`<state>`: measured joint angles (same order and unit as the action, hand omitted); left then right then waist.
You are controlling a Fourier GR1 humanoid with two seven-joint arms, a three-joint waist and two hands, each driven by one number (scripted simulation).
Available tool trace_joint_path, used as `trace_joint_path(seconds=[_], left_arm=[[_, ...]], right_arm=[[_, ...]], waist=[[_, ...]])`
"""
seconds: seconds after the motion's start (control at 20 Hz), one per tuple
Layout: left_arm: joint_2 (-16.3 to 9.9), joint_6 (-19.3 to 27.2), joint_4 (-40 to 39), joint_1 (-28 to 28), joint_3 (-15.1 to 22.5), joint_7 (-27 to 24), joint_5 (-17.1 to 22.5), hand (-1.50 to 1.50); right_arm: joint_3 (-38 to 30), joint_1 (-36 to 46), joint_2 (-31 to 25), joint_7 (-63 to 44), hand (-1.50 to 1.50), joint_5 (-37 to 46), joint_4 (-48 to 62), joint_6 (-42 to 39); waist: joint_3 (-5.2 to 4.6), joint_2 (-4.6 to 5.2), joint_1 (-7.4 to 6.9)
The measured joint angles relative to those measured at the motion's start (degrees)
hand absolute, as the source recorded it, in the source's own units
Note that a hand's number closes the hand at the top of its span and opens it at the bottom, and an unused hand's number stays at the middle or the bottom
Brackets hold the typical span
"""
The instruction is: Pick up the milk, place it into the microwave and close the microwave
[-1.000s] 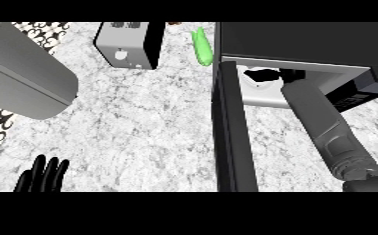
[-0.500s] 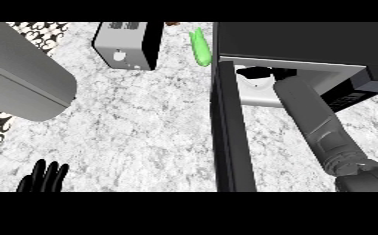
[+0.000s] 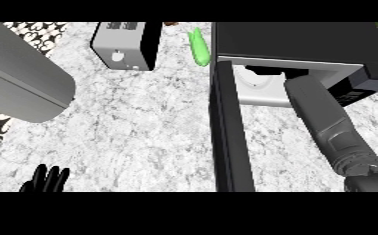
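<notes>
Right hand (image 3: 267,72) inside microwave (image 3: 295,39), grasp perhaps hidden.

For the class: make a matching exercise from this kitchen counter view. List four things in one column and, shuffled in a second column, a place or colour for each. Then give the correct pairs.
Things:
1. toaster
2. cucumber
3. left hand
4. microwave door

Descriptions:
A. black, resting at the lower left edge
B. green, lying beside the microwave
C. silver box at the top of the counter
D. swung open, seen edge-on as a dark strip

Pairs: 1-C, 2-B, 3-A, 4-D
</notes>
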<state>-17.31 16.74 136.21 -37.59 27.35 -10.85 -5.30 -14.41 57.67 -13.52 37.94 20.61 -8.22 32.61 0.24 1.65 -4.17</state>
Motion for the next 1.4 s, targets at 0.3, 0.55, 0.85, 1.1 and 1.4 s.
trace_joint_path(seconds=[0.3, 0.55, 0.85, 1.1, 1.4], left_arm=[[0.62, 0.61, -1.24, -0.43, 2.05, -0.82, -2.11, -1.50], [1.59, 1.79, -1.78, -0.87, 3.37, -0.97, -3.44, -1.50], [1.59, 2.65, -0.95, -1.48, 3.94, -0.41, -4.55, -1.50], [1.31, 2.61, -1.25, -2.39, 4.08, -1.44, -3.73, -1.50], [1.97, 2.97, -1.61, -1.35, 4.64, -0.87, -4.09, -1.50]], right_arm=[[-1.11, -0.33, -1.57, 1.60, -1.50, -0.66, 0.12, -0.65], [-2.19, -0.90, -1.83, 2.90, -1.50, -1.77, -0.11, -3.99], [-3.68, -1.20, -1.69, 3.99, -1.50, -3.66, -0.56, -11.05], [-4.59, -1.92, -1.63, 4.04, -1.50, -5.01, -1.22, -17.09], [-5.34, -2.90, -1.23, 3.80, -1.50, -6.47, -2.37, -23.94]], waist=[[0.18, 0.30, 0.00], [-0.16, 0.17, -0.23], [-0.24, 0.01, 0.15], [-0.61, -0.31, 0.26], [-0.95, -0.66, 0.65]])
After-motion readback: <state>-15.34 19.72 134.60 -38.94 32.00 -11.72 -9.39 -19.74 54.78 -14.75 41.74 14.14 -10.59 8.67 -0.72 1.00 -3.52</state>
